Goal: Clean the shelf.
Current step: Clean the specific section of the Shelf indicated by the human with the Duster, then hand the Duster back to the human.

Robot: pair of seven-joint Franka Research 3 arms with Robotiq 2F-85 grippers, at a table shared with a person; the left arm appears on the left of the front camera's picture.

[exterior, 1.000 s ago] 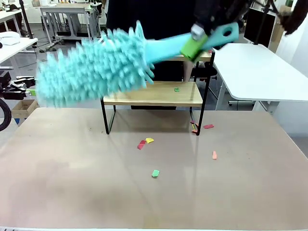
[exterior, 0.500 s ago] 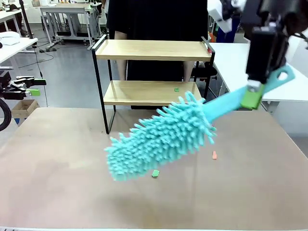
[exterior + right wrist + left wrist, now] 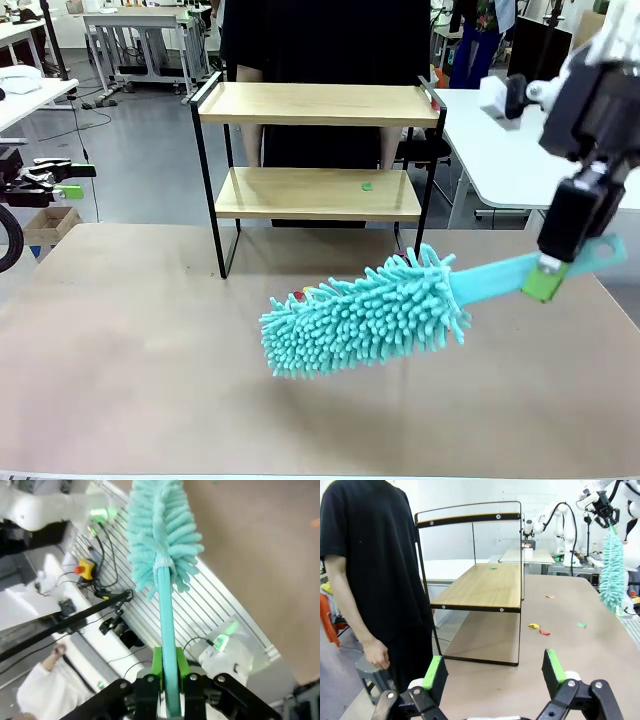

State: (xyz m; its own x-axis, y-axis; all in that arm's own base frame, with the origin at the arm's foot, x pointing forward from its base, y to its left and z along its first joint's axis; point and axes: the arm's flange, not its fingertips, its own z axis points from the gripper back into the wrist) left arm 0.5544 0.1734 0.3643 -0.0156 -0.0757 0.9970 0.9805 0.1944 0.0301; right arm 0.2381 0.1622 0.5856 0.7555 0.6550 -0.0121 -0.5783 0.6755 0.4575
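The shelf (image 3: 315, 105) stands at the table's far edge, two wooden boards in a black frame; the left wrist view takes the shelf (image 3: 485, 585) from its end. A small green scrap (image 3: 367, 185) lies on the lower board. My right gripper (image 3: 546, 279) is shut on the handle of a teal fluffy duster (image 3: 365, 315), whose head hangs low over the table in front of the shelf. In the right wrist view the duster (image 3: 160, 525) runs straight out from the right gripper (image 3: 169, 677). My left gripper (image 3: 494, 672) is open, with nothing between its fingers, off the shelf's end.
Small coloured scraps (image 3: 534, 626) lie on the brown table (image 3: 150, 350) in front of the shelf; some sit behind the duster head. A person in black (image 3: 320, 40) stands just behind the shelf. A white table (image 3: 510, 140) stands at back right.
The duster has swung from high in front of the shelf down and to the right, ending low over the table. The right arm moved right and down with it.
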